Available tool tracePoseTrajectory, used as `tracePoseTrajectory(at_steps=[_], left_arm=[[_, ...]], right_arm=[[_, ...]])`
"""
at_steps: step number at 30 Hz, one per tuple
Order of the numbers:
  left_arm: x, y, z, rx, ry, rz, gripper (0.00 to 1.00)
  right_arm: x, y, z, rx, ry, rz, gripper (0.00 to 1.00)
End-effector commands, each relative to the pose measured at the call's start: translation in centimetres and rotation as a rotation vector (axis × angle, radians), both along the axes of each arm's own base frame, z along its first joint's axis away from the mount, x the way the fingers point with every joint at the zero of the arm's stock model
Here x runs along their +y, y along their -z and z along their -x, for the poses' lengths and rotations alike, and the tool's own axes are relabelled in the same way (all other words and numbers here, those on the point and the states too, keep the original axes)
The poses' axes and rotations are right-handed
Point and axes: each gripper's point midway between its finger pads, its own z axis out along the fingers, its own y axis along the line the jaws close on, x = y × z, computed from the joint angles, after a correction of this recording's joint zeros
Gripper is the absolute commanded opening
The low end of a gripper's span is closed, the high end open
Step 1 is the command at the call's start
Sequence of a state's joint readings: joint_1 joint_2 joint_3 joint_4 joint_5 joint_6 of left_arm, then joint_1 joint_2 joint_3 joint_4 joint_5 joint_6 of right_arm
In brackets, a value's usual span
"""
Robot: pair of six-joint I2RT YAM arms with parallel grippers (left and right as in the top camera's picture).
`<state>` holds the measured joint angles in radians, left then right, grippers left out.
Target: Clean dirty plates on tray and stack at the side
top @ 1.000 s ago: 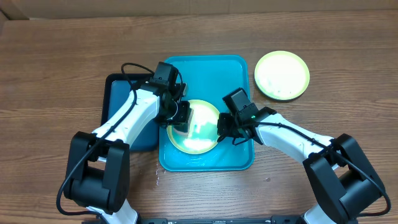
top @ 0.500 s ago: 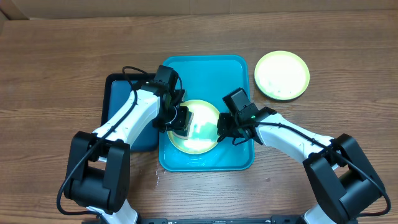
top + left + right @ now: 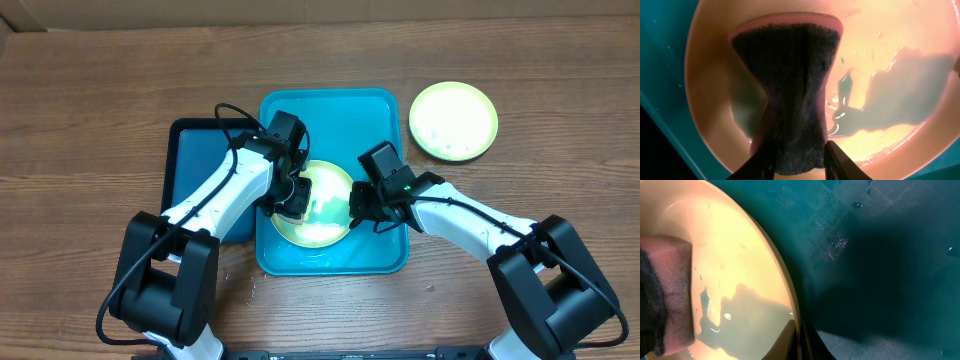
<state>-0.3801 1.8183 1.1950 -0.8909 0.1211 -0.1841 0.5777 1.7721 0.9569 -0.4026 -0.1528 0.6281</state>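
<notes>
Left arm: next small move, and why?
Probably drag the sponge sideways across the plate, toward its wet, glinting middle. The left gripper clamps the sponge flat against one side of the plate, and the right gripper pinches the rim, steadying it in the turquoise tray.

The overhead camera is looking straight down from high up, taking in the whole counter (image 3: 90,100) and both arms. The left wrist camera is pointing down past the left end effector (image 3: 797,162), very near the plate (image 3: 880,60). The right wrist camera is sitting nearer still at that plate's rim, and both are sharing the sponge (image 3: 790,75).
</notes>
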Motion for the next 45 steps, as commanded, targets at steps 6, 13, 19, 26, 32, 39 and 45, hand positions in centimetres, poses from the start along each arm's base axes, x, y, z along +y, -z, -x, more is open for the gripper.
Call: tracePoseTrajectory(at_steps=[6,13,19,26,32,39,45], left_arm=[[0.8,1.4,0.5,0.002,-0.020,-0.047,0.21],[1.1,2.6,1.0,0.003,-0.037,-0.055,0.04],[0.3,2.4,-1.0,-0.079,-0.039,-0.019,0.04],[-1.4,1.9,-2.7,-0.140,-0.047,0.069,0.04],[-3.4,-0.1,-3.6,-0.152,-0.036,0.185,0.04],[-4.0,-2.5,-5.4,-0.201,-0.017,0.202,0.04],[-3.1,-5.0,-5.7,-0.192,-0.011,0.133,0.04]], right_arm=[[0.3,0.1,0.1,0.001,-0.007,-0.005,0.07],[0.3,0.1,0.1,0.001,-0.007,-0.006,0.07],[0.3,0.1,0.1,0.001,-0.007,-0.006,0.07],[0.3,0.1,0.1,0.001,-0.007,-0.005,0.07],[0.3,0.1,0.1,0.001,-0.007,-0.005,0.07],[0.3,0.1,0.2,0.003,-0.007,-0.004,0.07],[0.3,0.1,0.1,0.002,-0.007,-0.004,0.07]])
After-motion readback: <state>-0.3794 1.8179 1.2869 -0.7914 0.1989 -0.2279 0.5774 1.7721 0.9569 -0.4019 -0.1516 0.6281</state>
